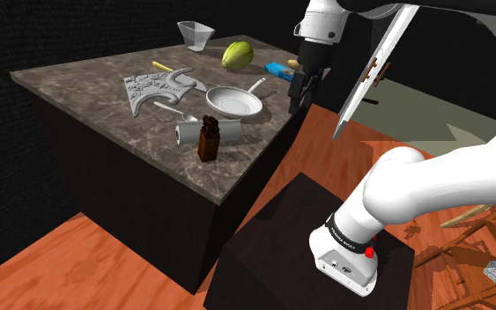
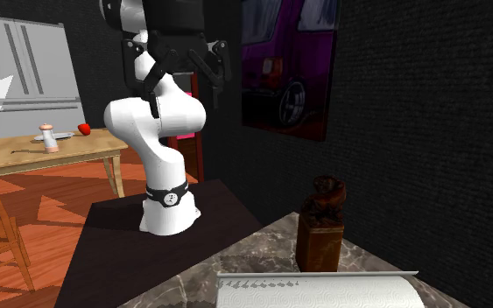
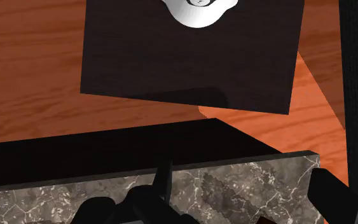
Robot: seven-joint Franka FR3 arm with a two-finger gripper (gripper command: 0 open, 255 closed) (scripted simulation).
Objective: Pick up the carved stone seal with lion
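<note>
Status: no part of the pick has been done. The seal [image 1: 208,139], a dark brown block with a carved animal on top, stands upright on the marble counter [image 1: 87,97], near the corner closest to the stand [image 1: 281,229]. It is just beside a white paper roll [image 1: 224,129] lying on its side. I cannot tell whether the two touch. Nothing is holding or tilting the seal.

The gripper [image 1: 300,99] hangs in the air at the counter's edge, on the shoulder view's right. It is past the handle end of the white pan [image 1: 234,103] and well apart from the seal. In the second exterior view its fingers [image 2: 215,74] stand spread with nothing between them. The wrist view agrees: the black fingers enter apart, and below them are the counter's marble rim, the stand's dark top and the wood floor [image 3: 31,76].

Judgement on what is left, which is all of it:
- Carry the hand across the counter to a spot above the seal.
- Come down with the fingers either side of the block, keeping clear of the paper roll.
- Clamp on the block.
- Lift it off the marble.

Risk, as I judge it: the seal is tall and narrow, so a glancing finger could tip it. The roll sits close on one side, which limits the approach.
</note>
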